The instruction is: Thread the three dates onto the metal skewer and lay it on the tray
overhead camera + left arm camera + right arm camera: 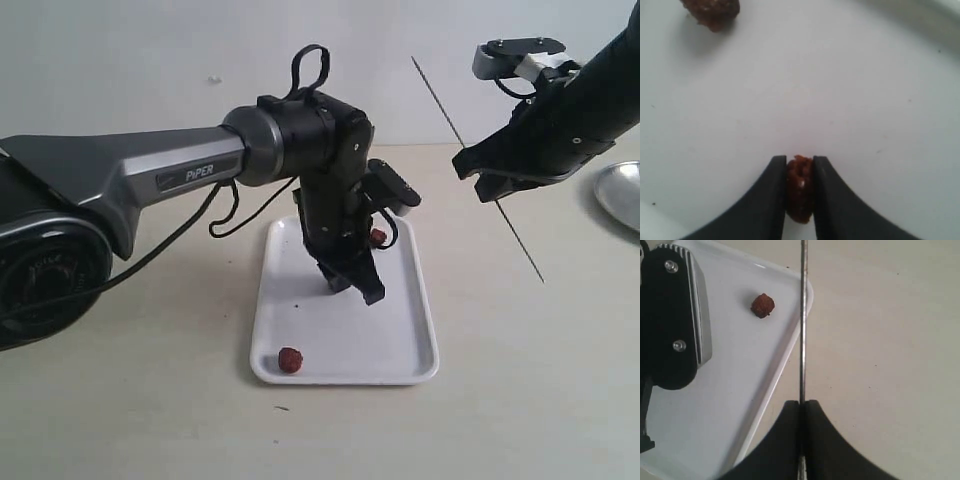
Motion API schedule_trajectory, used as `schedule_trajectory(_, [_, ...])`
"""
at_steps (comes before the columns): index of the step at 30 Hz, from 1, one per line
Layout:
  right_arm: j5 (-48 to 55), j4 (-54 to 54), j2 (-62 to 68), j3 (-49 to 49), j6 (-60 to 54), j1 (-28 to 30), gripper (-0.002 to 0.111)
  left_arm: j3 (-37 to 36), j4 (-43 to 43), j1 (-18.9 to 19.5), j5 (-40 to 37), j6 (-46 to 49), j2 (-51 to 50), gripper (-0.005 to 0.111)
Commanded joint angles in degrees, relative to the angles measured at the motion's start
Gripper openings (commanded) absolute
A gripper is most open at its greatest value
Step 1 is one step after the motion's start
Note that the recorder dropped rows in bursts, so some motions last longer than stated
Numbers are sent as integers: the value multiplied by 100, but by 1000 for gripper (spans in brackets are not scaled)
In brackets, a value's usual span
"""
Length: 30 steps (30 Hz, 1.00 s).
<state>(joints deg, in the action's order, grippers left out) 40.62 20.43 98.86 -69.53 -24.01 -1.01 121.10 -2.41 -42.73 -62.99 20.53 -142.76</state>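
**Firmly clenched: left claw (pixel 355 288) grips a pinched date (pixel 800 192), right claw (pixel 801 404) grips the skewer (pixel 520 243)**

Nearest the camera, a near date (pixel 290 359) lies loose in the front left corner of the white tray (pixel 400 345), which sits on a pale table (pixel 150 420). Over the middle of the tray the left claw points down from its grey arm (pixel 120 175). Its two black fingers (pixel 765 205) are closed on the pinched date. The wrist camera shows the fruit squeezed between them and touched on both sides, with white tray behind it. Whether that date rests on the tray or hangs just above it cannot be told.

Behind the claw, a far date (pixel 378 236) sits close to the tray's back right side, partly hidden by the arm. Further right, off the tray and over the table, the right claw is clamped tight on the skewer, holding the thin grey rod partway along its length. The rod slants, with its upper end against the wall (pixel 150 60) and its lower end above the table to the right of the tray. The length that shows is bare metal. At the right edge of the view, a round silvery dish (pixel 622 195) sits well apart from the tray.
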Motion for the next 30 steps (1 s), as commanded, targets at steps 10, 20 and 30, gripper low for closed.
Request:
schedule_trajectory(10, [-21, 372, -12, -58, 8, 27, 0, 9, 3921, 1330, -205, 378, 1001, 17])
schedule_trajectory(20, [-64, 1094, -12, 344, -323, 27, 0, -148, 6810, 2325, -305, 956, 1001, 17])
schedule_trajectory(30, [240, 3179, -12, 1083, -2291, 27, 0, -186, 7914, 2683, 23, 909, 1001, 17])
